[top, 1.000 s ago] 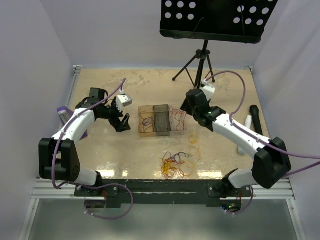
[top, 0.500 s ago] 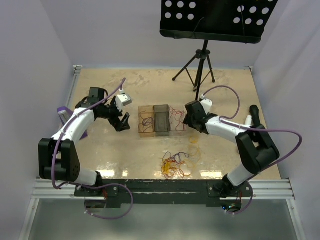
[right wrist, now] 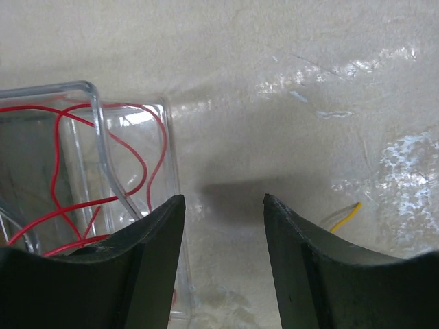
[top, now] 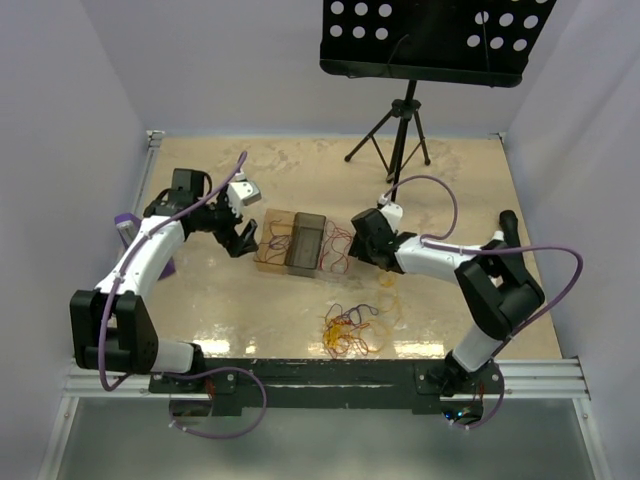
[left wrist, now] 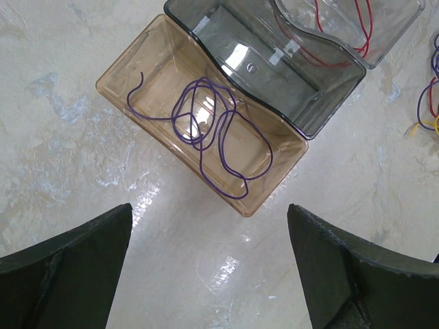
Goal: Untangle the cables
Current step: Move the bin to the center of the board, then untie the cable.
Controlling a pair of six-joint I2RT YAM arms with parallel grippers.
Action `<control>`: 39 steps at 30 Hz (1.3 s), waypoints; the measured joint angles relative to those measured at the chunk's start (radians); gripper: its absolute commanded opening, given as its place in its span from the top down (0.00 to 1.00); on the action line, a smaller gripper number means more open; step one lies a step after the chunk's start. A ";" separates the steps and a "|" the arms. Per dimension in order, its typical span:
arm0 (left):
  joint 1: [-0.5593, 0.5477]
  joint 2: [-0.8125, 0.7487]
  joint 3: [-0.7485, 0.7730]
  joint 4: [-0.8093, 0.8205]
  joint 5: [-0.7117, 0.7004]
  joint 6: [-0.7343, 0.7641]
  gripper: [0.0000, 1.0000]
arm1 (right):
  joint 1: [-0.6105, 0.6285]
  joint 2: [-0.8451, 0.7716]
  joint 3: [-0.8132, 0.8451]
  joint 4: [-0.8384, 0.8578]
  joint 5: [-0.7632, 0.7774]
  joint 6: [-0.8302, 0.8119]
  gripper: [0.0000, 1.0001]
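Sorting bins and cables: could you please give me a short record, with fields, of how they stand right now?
amber bin: holds one purple cable
grey bin: no cable visible inside
clear bin: holds a red cable
loose tangle: mixed colours, on the table toward its near edge
left claw: open, empty, over the table beside the amber bin
right claw: open, empty, at the clear bin's end wall

The right arm (top: 430,255) folds in, its elbow drawing left, and the right fingers (right wrist: 110,274) travel left across the desk (top: 450,180) to the right side of the clear box (top: 338,245). That box, the grey box (top: 303,243) and the amber box (top: 270,245) slide left together and skew. The left fingers (left wrist: 68,274) rise slightly.
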State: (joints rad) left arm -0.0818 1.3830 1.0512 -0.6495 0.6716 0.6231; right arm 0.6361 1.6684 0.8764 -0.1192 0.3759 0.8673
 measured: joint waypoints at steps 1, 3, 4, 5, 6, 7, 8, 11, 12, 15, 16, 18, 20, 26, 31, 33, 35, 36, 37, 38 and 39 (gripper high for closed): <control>0.000 -0.002 0.003 -0.005 0.000 0.001 0.00 | 0.003 0.000 0.005 0.000 -0.001 0.002 0.45; 0.000 -0.004 0.008 -0.018 0.003 0.003 0.00 | 0.003 -0.006 0.010 -0.002 0.000 0.004 0.44; 0.000 -0.004 0.014 -0.030 0.006 0.006 0.00 | 0.003 -0.015 0.011 -0.008 0.000 0.005 0.44; 0.000 -0.004 0.022 -0.046 0.012 0.010 0.00 | 0.003 -0.029 0.011 -0.020 0.001 0.006 0.44; 0.000 -0.004 0.030 -0.062 0.020 0.016 0.00 | 0.003 -0.047 0.011 -0.033 0.002 0.007 0.44; 0.002 -0.004 0.039 -0.079 0.035 0.020 0.00 | 0.003 -0.076 0.011 -0.049 0.004 0.008 0.44; 0.005 -0.004 0.045 -0.087 0.052 0.026 0.00 | 0.003 -0.110 0.010 -0.062 0.008 0.008 0.44; 0.029 0.011 0.066 -0.171 0.110 0.098 0.00 | 0.003 -0.247 0.007 -0.089 0.008 0.012 0.44; 0.037 0.031 0.094 -0.237 0.127 0.140 0.00 | 0.005 -0.300 0.001 -0.089 0.004 0.012 0.45; 0.035 0.045 0.157 -0.337 0.151 0.230 0.00 | 0.014 -0.443 -0.037 -0.081 -0.026 0.002 0.49; 0.024 0.020 0.157 -0.336 0.144 0.236 0.00 | 0.019 -0.479 -0.052 -0.070 -0.053 -0.006 0.50; -0.024 -0.087 0.132 -0.296 0.111 0.232 0.00 | 0.042 -0.513 -0.078 -0.060 -0.111 -0.035 0.51; -0.065 -0.244 0.059 -0.198 0.091 0.196 0.00 | 0.089 -0.510 -0.093 -0.060 -0.162 -0.066 0.51; -0.085 -0.338 -0.064 -0.085 0.076 0.091 0.00 | 0.290 -0.497 -0.102 -0.116 -0.223 -0.119 0.53; -0.084 -0.194 -0.064 -0.063 0.037 0.011 0.00 | 0.390 -0.476 -0.102 -0.185 -0.208 -0.126 0.55; -0.084 -0.196 -0.064 -0.061 0.023 -0.018 0.01 | 0.409 -0.463 -0.102 -0.212 -0.202 -0.127 0.55; -0.084 -0.195 -0.063 -0.063 0.008 -0.035 0.01 | 0.429 -0.457 -0.102 -0.235 -0.193 -0.126 0.54; -0.084 -0.192 -0.063 -0.064 0.001 -0.039 0.01 | 0.441 -0.455 -0.102 -0.244 -0.184 -0.124 0.54; -0.084 -0.190 -0.063 -0.064 -0.004 -0.042 0.01 | 0.452 -0.456 -0.102 -0.253 -0.181 -0.122 0.54; -0.084 -0.189 -0.063 -0.064 -0.009 -0.048 0.01 | 0.463 -0.456 -0.102 -0.261 -0.179 -0.120 0.54; -0.084 -0.189 -0.063 -0.062 -0.015 -0.056 0.01 | 0.473 -0.456 -0.102 -0.267 -0.178 -0.119 0.54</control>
State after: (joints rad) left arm -0.1661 1.1938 0.9882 -0.7113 0.6567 0.5667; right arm 1.1095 1.2125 0.7746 -0.3859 0.1982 0.7483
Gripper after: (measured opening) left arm 0.993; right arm 0.459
